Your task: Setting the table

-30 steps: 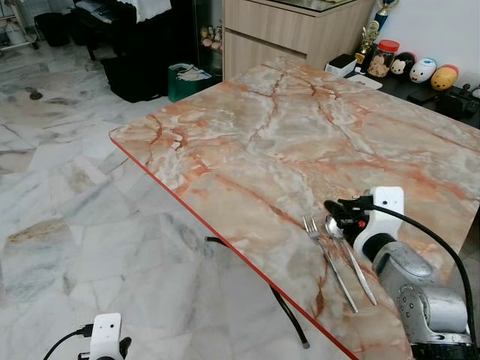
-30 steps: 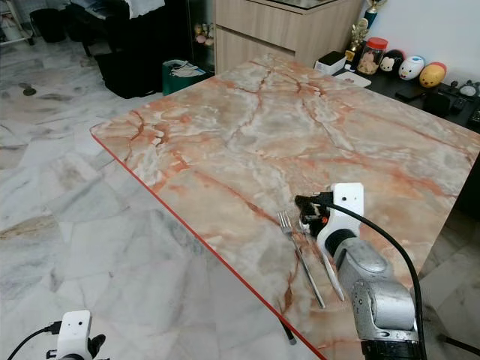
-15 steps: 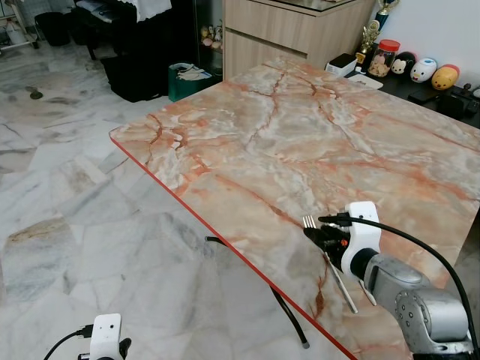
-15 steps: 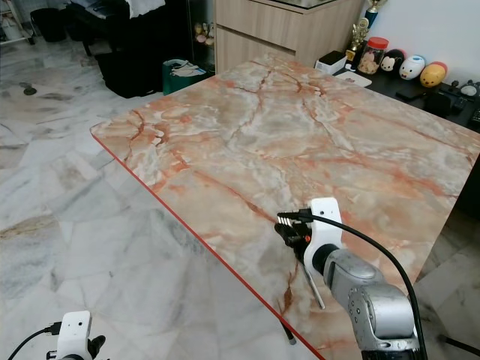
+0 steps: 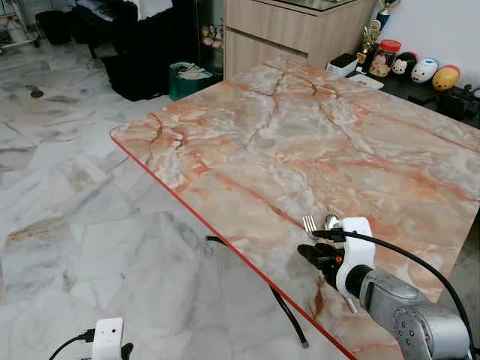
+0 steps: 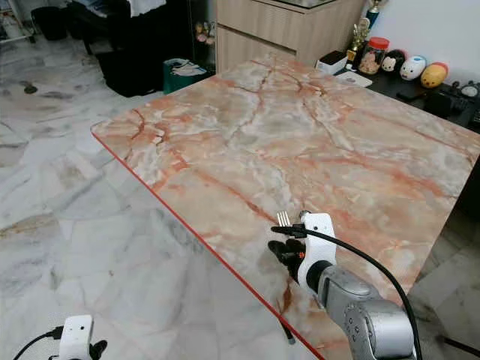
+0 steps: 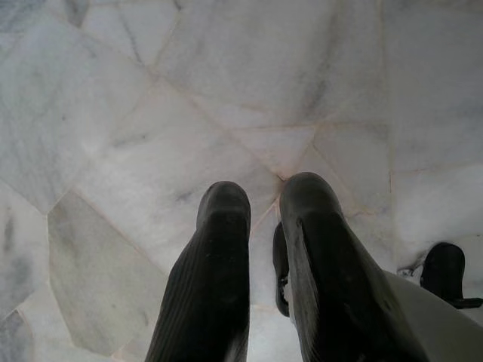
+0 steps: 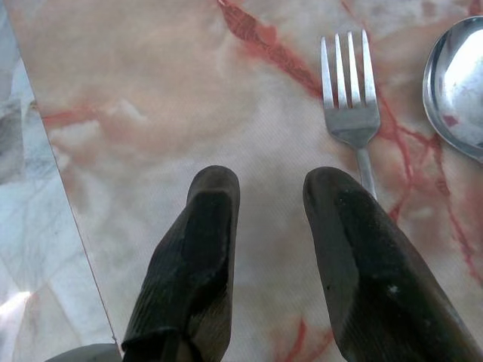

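A steel fork (image 5: pixel 309 223) and a spoon (image 5: pixel 331 220) lie side by side near the front edge of the orange marbled table (image 5: pixel 300 135), handles pointing toward me. My right gripper (image 5: pixel 315 255) hovers low over the table just left of the fork's handle. It is open, with nothing between its fingers. In the right wrist view the fork (image 8: pixel 349 90) and the spoon bowl (image 8: pixel 456 83) lie just past the fingertips (image 8: pixel 213 188). My left gripper (image 7: pixel 264 207) hangs idle over the floor, fingers close together.
The table's red rim (image 5: pixel 217 232) runs diagonally in front of me, with white marble floor (image 5: pixel 75 210) to the left. A wooden cabinet (image 5: pixel 285 30), a green bin (image 5: pixel 187 79) and a dark shelf with toy figures (image 5: pixel 424 71) stand beyond the table.
My right gripper has drawn back from over the spoon's bowl, crossing the fork toward the table's front edge. Fork and spoon have stayed put.
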